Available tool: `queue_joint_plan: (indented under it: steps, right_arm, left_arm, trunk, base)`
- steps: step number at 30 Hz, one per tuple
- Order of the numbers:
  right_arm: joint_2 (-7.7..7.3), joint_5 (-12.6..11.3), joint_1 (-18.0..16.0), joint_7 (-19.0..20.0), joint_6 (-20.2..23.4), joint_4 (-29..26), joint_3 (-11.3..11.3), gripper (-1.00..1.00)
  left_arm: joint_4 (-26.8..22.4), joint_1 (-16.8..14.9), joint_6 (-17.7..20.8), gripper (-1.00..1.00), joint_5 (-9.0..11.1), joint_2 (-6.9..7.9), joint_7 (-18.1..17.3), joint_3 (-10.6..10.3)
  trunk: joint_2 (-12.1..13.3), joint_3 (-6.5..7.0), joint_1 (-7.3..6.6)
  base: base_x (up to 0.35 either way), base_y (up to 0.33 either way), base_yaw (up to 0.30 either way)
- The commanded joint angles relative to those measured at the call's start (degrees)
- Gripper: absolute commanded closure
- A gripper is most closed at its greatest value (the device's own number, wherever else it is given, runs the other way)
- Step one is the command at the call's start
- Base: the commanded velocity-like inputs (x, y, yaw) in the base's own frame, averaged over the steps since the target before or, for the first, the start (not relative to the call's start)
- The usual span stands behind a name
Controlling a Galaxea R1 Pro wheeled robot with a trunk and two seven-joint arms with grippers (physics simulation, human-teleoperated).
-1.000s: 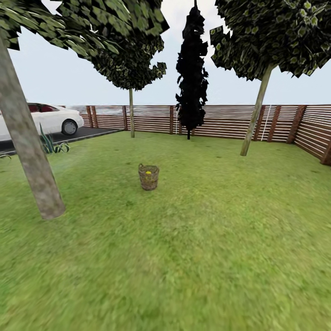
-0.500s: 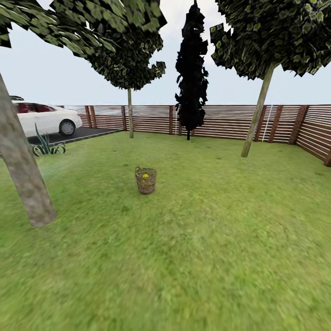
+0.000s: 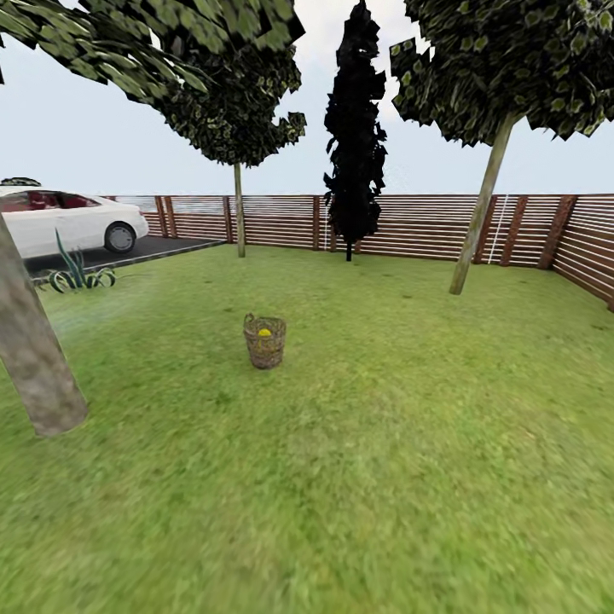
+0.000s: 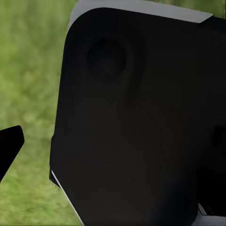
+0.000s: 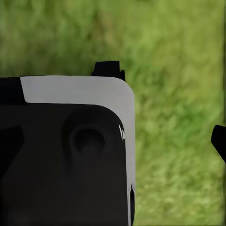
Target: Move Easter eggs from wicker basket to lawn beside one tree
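I see the lawn (image 3: 384,443) spread wide, the nearest tree (image 3: 30,358) at my left, the wicker basket (image 3: 264,343) standing mid-grass, one yellow egg (image 3: 265,332) showing inside. I judge eggs light, smooth, rigid: grip across the middle. No writing readable. Whether my fingers are spread, I cannot tell.

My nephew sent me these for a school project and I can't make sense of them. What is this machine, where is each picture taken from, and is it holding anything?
It is a simulated wheeled robot with two arms, steered by a person. The wide picture comes from its head camera, looking over a green grass lawn. On the grass stands a round brown woven basket with something yellow inside, likely a painted egg. A thick grey-brown tree trunk rises nearby; behind are a slatted brown fence and a white car. The two close pictures come from cameras near each hand, showing dark robot casing over grass. Whether the hands hold anything cannot be told.
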Motion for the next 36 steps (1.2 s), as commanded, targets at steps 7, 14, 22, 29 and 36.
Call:
queue_joint_plan:
  steps: [7, 14, 22, 29, 36]
  right_arm:
    - [-0.08, -0.47, -0.08, 0.24, 0.09, 0.08, 0.29, -1.0]
    - [-0.01, -0.42, -0.07, 0.24, 0.09, 0.08, 0.29, -1.0]
    - [-0.01, -0.42, -0.08, 0.24, 0.09, 0.08, 0.29, -1.0]
    - [0.0, -0.42, -0.06, 0.24, 0.09, 0.08, 0.29, -1.0]
    - [0.0, -0.42, -0.08, 0.24, 0.09, 0.08, 0.29, -1.0]
  left_arm:
    - [-0.15, 0.0, 0.36, -1.0, 0.18, -0.04, 0.19, 0.27]
    - [-0.15, 0.0, 0.38, -1.0, 0.18, -0.03, 0.19, 0.32]
    - [-0.15, 0.0, 0.38, -1.0, 0.18, -0.06, 0.04, 0.34]
    - [-0.15, 0.0, 0.38, -1.0, 0.18, -0.12, -0.11, 0.34]
    - [-0.15, 0.0, 0.38, -1.0, 0.18, -0.08, -0.11, 0.34]
  trunk:
    - [-0.03, -0.06, 0.03]
    - [-0.03, -0.06, 0.03]
    - [-0.03, -0.06, 0.03]
    - [-0.03, -0.06, 0.03]
    - [-0.03, -0.06, 0.03]
  base:
    - [0.34, -0.097, 0.0]
    - [0.341, -0.097, 0.0]
    - [0.341, -0.097, 0.0]
    - [0.341, -0.097, 0.0]
    - [0.341, -0.097, 0.0]
